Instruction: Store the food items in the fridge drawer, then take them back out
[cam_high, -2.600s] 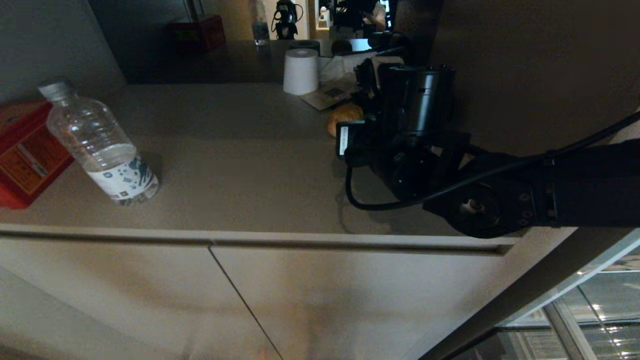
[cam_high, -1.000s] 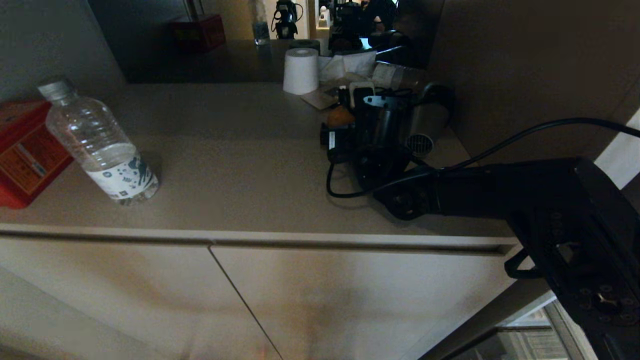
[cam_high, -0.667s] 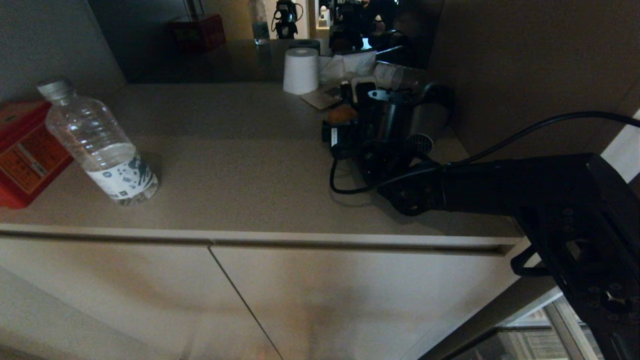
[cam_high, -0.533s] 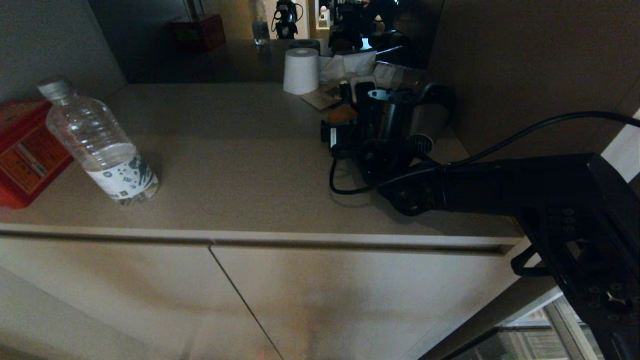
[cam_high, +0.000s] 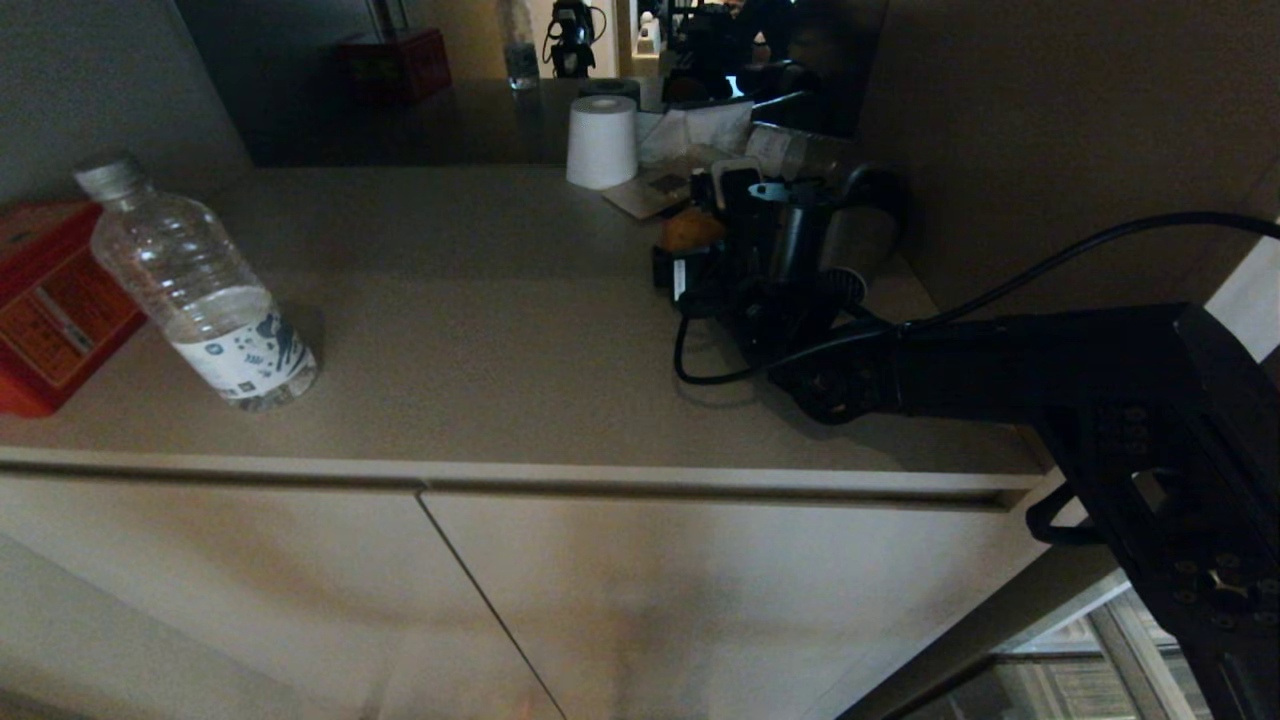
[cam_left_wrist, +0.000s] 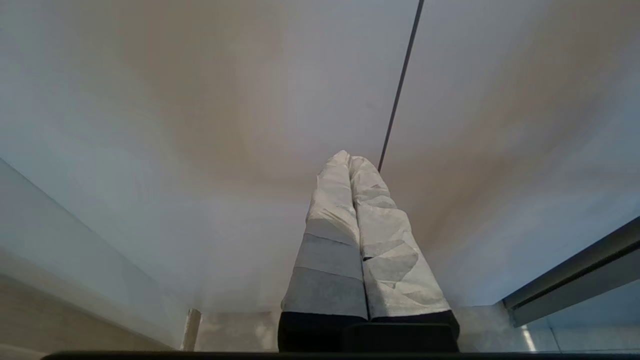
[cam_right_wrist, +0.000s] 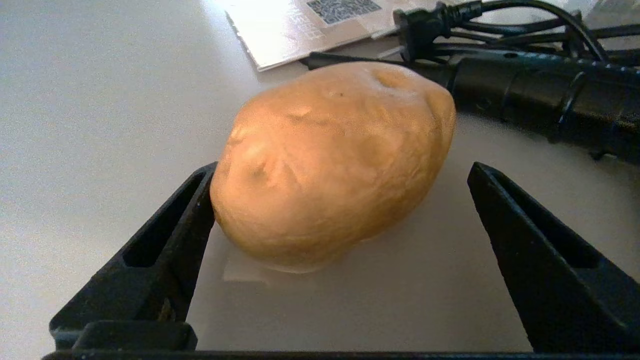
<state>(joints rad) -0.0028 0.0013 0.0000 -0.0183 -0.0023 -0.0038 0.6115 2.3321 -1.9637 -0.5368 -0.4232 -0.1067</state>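
- Left hand (cam_left_wrist: 350, 165): fingers pressed together, empty, before pale cabinet doors (cam_left_wrist: 200, 100).
- Bottle (cam_high: 200, 290) and red tin (cam_high: 50, 310): near the bench's (cam_high: 480, 340) left end.
- Right hand (cam_right_wrist: 340, 210): fingers spread wide, one on each side of the potato (cam_right_wrist: 330, 165); one finger (cam_right_wrist: 165, 230) touches it.
- Potato: lying on the bench, beside a black cable bundle (cam_right_wrist: 525, 95).
- Paper roll (cam_high: 601, 142): farther back.

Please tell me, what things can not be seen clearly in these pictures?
- Potato: in the head view the right gripper and its wrist cover most of it.
- Bell pepper: in no view.
- Fridge drawer: cut off by the head view's corner; contents hidden.
- Left gripper: the left wrist view shows only blank panels around it.
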